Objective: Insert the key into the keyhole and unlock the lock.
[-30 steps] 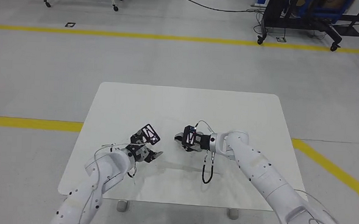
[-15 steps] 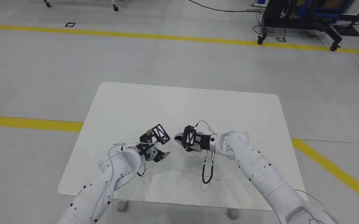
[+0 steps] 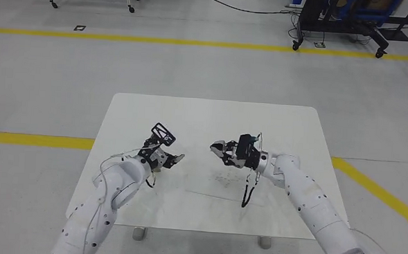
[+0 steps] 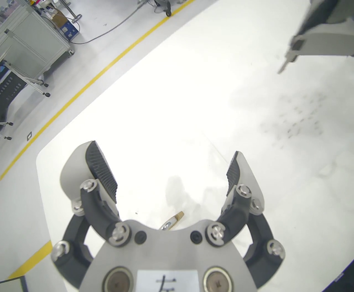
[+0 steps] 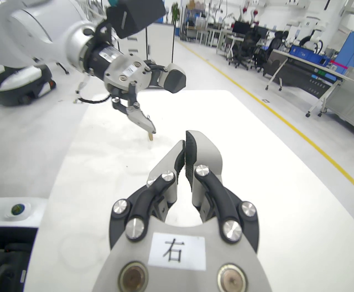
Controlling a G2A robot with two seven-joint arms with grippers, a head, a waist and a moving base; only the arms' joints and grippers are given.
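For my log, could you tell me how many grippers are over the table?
2. The left gripper, open, over the table's left half; the right gripper, shut, near its middle.

Desk [image 3: 273,124]: both hands over its middle. Left hand [image 3: 172,160] on the left, right hand [image 3: 218,148] on the right, fingertips facing each other, apart. Small piece [image 4: 173,219] on the desk under the left hand, between its spread fingers; contact with a finger unclear. Thin strip [image 4: 283,66] sticks out from the right hand's closed fingertips, toward the left hand. Wheeled rack [image 3: 341,23] on the floor well behind the desk, to the right.
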